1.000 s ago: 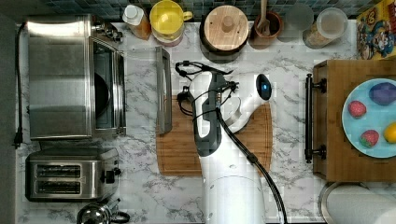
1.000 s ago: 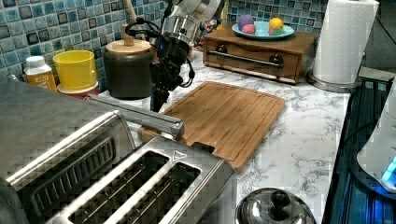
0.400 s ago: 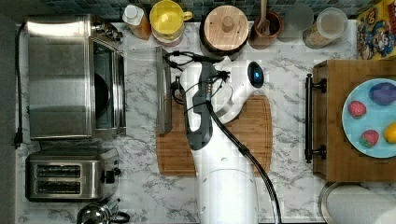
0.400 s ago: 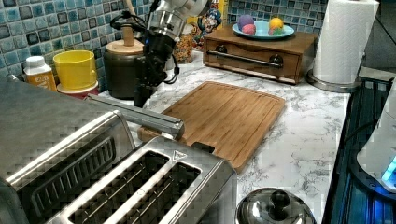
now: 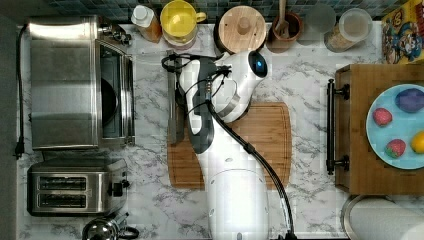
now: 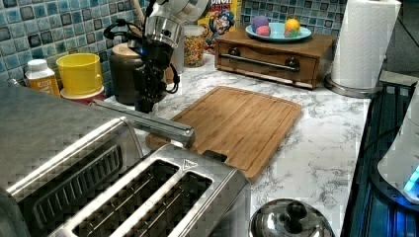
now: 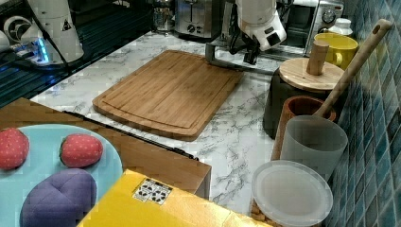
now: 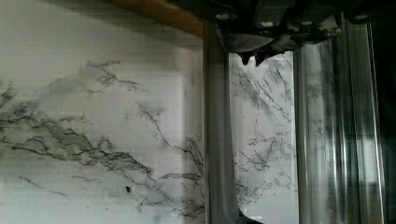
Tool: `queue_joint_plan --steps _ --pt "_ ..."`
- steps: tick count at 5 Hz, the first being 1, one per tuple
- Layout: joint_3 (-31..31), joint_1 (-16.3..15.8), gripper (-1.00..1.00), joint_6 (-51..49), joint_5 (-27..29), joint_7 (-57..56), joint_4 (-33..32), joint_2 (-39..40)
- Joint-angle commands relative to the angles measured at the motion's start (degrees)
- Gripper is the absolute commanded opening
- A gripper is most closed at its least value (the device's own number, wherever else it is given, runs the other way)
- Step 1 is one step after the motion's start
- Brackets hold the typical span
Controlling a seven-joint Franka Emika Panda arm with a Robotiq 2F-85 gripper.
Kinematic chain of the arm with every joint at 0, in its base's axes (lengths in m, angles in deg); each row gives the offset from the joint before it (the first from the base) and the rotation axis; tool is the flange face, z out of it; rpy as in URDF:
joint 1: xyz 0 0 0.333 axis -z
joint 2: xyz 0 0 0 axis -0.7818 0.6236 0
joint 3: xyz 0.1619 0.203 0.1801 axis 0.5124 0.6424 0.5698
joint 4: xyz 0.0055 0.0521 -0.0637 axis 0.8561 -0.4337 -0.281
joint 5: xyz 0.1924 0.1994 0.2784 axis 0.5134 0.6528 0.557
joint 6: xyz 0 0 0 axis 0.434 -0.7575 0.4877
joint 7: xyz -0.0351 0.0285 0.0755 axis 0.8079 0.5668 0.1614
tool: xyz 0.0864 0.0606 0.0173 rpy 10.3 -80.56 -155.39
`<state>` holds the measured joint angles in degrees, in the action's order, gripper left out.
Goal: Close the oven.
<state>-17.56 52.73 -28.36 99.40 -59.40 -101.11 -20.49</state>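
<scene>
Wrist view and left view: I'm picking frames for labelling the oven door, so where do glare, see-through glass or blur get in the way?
In the wrist view, the glass door is see-through, so marble veins show through it, and the bar handle carries soft streaky highlights; in the left view, the toaster sits close and soft in the foreground, while the gripper reads as a dark shape at the handle.

Steel oven (image 5: 75, 82), door dropped open
</scene>
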Motion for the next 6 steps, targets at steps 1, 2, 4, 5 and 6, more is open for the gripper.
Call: queue_joint_plan --steps 1,2,4,5,6 --pt "2.4 -0.4 -1.00 -5.4 0.7 2.9 3.0 -3.4" --pt "4.2 -0.6 -1.00 -6.4 3.0 1.1 4.2 -0.7" --pt "6.1 -0.9 -1.00 -5.8 6.7 0.3 3.3 0.9" --pt "6.1 -1.4 -1.00 -6.0 8.1 0.1 3.1 1.2" --pt "7.6 -1.2 -1.00 -5.0 9.1 0.1 2.7 -0.3"
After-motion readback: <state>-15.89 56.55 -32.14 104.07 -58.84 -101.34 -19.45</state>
